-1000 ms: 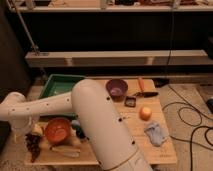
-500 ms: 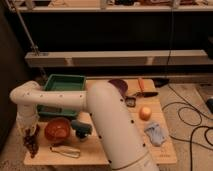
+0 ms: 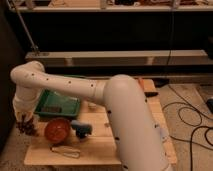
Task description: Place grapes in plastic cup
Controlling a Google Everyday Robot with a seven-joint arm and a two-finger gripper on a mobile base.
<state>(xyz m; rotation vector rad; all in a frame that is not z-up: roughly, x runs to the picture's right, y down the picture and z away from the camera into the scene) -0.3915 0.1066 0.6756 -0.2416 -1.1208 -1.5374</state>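
Rising over the left edge of the tabletop (image 3: 95, 144), the gripper (image 3: 25, 119) now holds the grapes (image 3: 27, 127). They sit higher than a second ago, just left of the bowl (image 3: 57, 130), so a lift has begun; the gripper is closed on them. The cup (image 3: 81, 128) stands just right of the green tray. The arm (image 3: 125, 115) hides the right half of the tabletop.

The gripper (image 3: 24, 120) has raised the grapes (image 3: 27, 128) off the table (image 3: 95, 147) to 9 o'clock of the orange bowl (image 3: 57, 131); the arm (image 3: 125, 115) has swung higher, now hiding the table's right side.
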